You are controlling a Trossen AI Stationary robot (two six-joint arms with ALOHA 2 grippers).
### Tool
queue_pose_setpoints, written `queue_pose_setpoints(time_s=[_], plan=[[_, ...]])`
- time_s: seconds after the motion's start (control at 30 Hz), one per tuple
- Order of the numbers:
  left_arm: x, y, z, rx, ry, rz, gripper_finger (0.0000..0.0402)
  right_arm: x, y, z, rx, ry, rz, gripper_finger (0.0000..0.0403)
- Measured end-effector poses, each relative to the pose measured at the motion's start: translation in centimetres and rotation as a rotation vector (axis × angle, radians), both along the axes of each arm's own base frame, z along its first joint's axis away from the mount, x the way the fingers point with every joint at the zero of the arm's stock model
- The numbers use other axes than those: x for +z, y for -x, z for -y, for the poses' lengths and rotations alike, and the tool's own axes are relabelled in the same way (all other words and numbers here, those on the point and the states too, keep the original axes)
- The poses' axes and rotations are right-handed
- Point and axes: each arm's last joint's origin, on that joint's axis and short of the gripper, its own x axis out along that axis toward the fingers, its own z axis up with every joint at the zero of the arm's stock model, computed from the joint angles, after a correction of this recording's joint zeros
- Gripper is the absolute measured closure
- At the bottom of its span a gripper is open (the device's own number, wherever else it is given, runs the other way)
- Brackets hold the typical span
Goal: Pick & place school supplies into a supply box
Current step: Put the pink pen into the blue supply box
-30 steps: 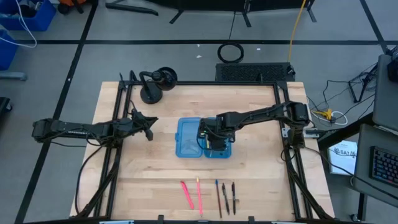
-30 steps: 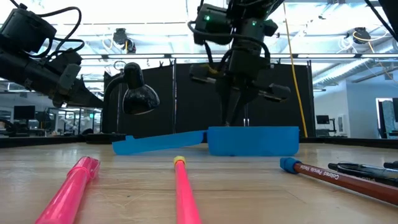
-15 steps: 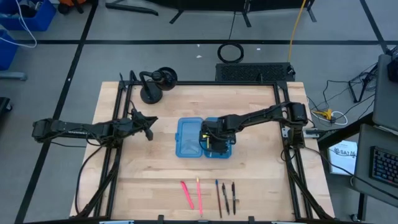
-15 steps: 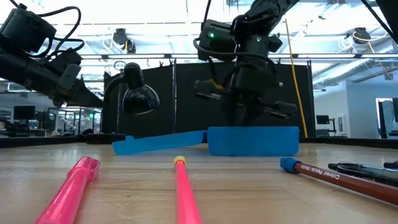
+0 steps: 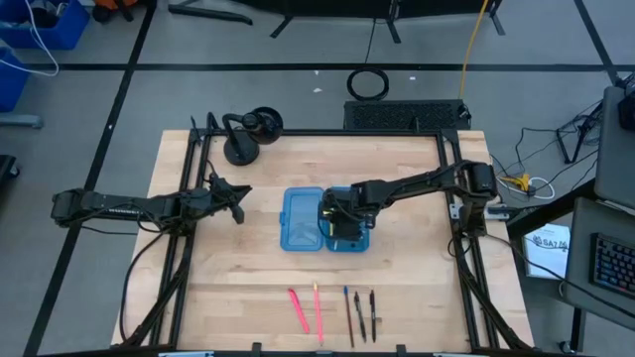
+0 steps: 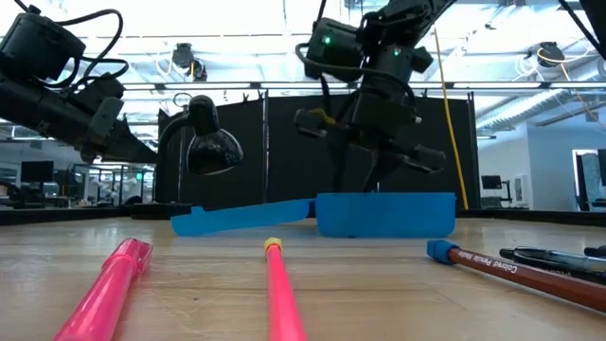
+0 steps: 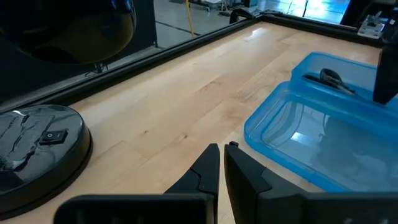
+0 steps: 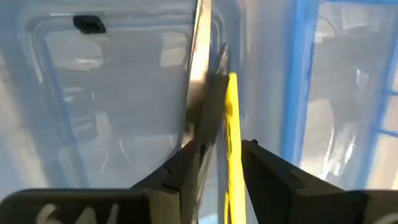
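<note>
The translucent blue supply box [image 5: 323, 220] lies open at the table's middle, its two halves side by side. My right gripper [image 8: 221, 155] points down into the right half [image 6: 383, 213], open. A yellow pencil [image 8: 232, 118] and the silver scissors [image 8: 202, 81] lie on the floor of that half, and the pencil runs between the two fingers. The scissors' black handle [image 7: 331, 78] also shows in the left wrist view. My left gripper [image 7: 221, 163] hovers shut to the left of the box [image 5: 236, 198].
Near the table's near edge lie a pink marker [image 5: 298, 309], a slim pink one with a yellow tip [image 5: 317, 309], a brown-red pencil with a blue end [image 5: 348, 315] and two dark pens [image 5: 367, 315]. A black lamp with a round base [image 5: 243, 149] stands at the far left corner.
My right gripper went down into the box's right half, and is still down there. The box and the supplies on the table stayed where they were.
</note>
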Motion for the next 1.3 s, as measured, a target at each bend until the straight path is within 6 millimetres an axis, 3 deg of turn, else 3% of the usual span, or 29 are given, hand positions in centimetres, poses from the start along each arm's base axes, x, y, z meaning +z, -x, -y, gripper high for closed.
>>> queue_pose_setpoints(time_s=[0.23,0.37,0.53,0.63,0.7,0.8,1.0,1.13,1.3], plan=[[0.0,0.0,0.0,0.003,0.007,0.008,0.0376,3.8,0.9,-0.9,-0.075,0.022,0.108,0.0282],[0.0,0.0,0.0,0.002,0.006,0.004,0.0376,8.0,2.5,-3.0,-0.29,0.002,0.252,0.0297],[-0.1,0.0,0.0,-0.003,0.013,-0.008,0.0376,13.1,6.4,-5.7,-0.748,-0.32,0.388,0.0328],[-0.2,0.0,0.1,-0.021,0.046,-0.002,0.0376,14.7,9.6,-6.9,-0.85,-0.62,0.364,0.0352],[-0.2,0.0,0.1,-0.023,0.056,0.007,0.0376,14.4,11.8,-7.8,-0.83,-0.763,0.401,0.0372],[0.1,-0.1,0.1,-0.019,0.029,0.025,0.0376,12.1,15.0,-8.5,-0.772,-0.875,0.523,0.0398],[0.6,-0.3,0.1,-0.05,-0.048,0.031,0.0376,8.1,20.6,-7.4,-0.832,-1.01,0.824,0.0401],[0.6,-0.3,0.1,-0.017,0.081,0.114,0.0376,5.9,22.5,-6.1,-0.883,-1.05,0.895,0.0402],[0.5,-0.3,0.2,0.01,0.252,0.2,0.0376,3.6,23.4,-5.7,-0.867,-1.105,0.948,0.0402]])
